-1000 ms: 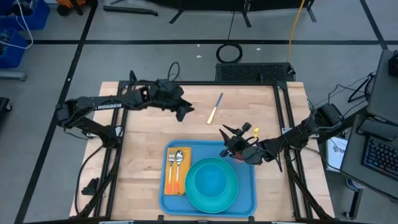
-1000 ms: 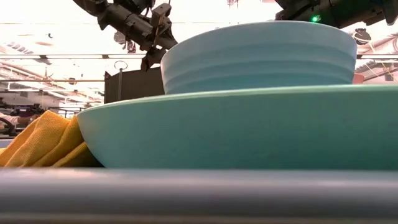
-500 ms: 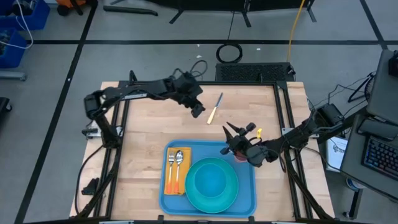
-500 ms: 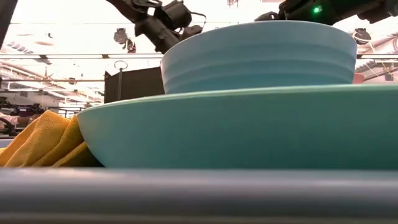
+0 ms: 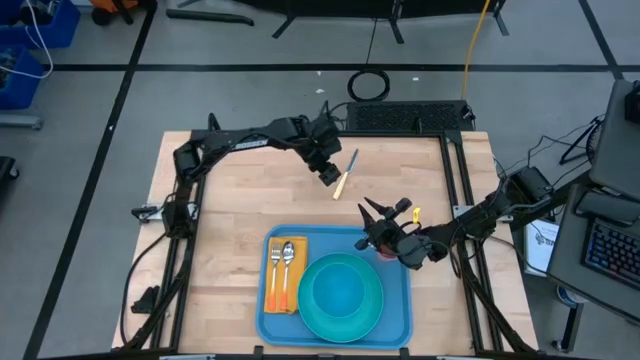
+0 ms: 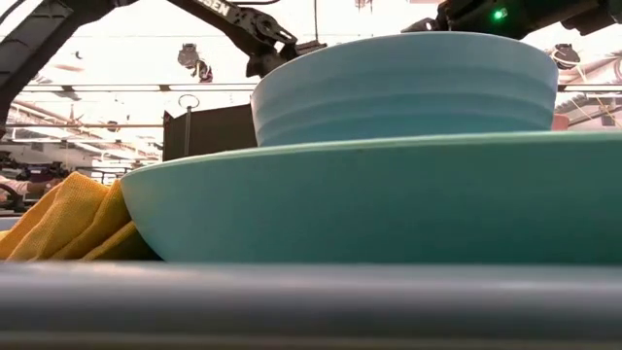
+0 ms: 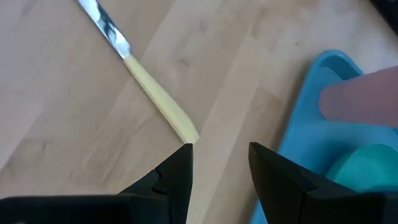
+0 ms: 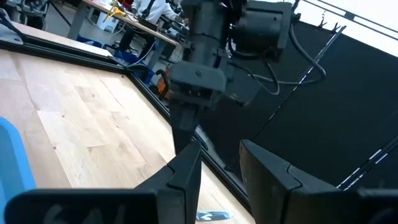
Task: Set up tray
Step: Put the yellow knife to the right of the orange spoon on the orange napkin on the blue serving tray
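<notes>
The large flat blue plastic tray (image 5: 268, 322) sits at six o'clock on the pale wooden table (image 5: 230, 205), carrying a round turquoise plate (image 5: 341, 297) and an orange-yellow napkin (image 5: 270, 297) with cutlery. At three o'clock the right gripper (image 5: 380, 212) hovers over the tray's corner, fingers parted and empty. Farther off, toward twelve, the left gripper (image 5: 331, 175) has swung across to the cream-handled table knife (image 5: 345, 173), fingers apart beside its handle: likely the next pick. In the low view the plate and a turquoise bowl (image 6: 403, 87) hide the knife.
</notes>
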